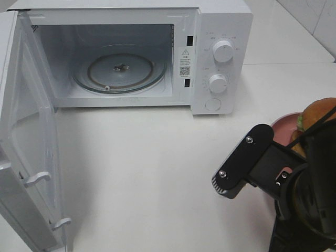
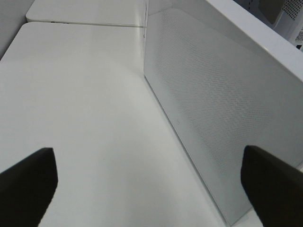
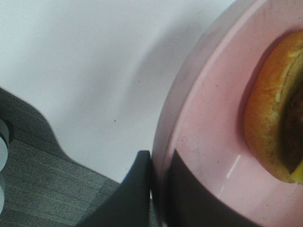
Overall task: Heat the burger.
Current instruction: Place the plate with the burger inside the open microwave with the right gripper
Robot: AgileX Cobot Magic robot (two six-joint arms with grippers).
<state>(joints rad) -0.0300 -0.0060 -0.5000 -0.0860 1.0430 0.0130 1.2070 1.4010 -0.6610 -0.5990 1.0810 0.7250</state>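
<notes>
The burger [image 1: 318, 112], golden-brown bun over green lettuce, sits on a pink plate [image 1: 285, 129] at the right edge of the exterior view, partly hidden by my right arm [image 1: 294, 184]. In the right wrist view the burger [image 3: 272, 118] rests on the plate [image 3: 208, 127], and my right gripper [image 3: 160, 166] is shut on the plate's rim, one finger outside and one on its upper face. My left gripper [image 2: 147, 158] is open with nothing between its fingers, beside a white perforated panel [image 2: 213, 109]. It is out of the exterior view.
The white microwave [image 1: 223, 26] stands at the back with its door [image 1: 26, 152] swung open to the left, a glass turntable [image 1: 121, 71] bare inside. White tabletop [image 1: 152, 163] stretches between the microwave and the plate. Grey floor [image 3: 42, 189] shows past the table's edge.
</notes>
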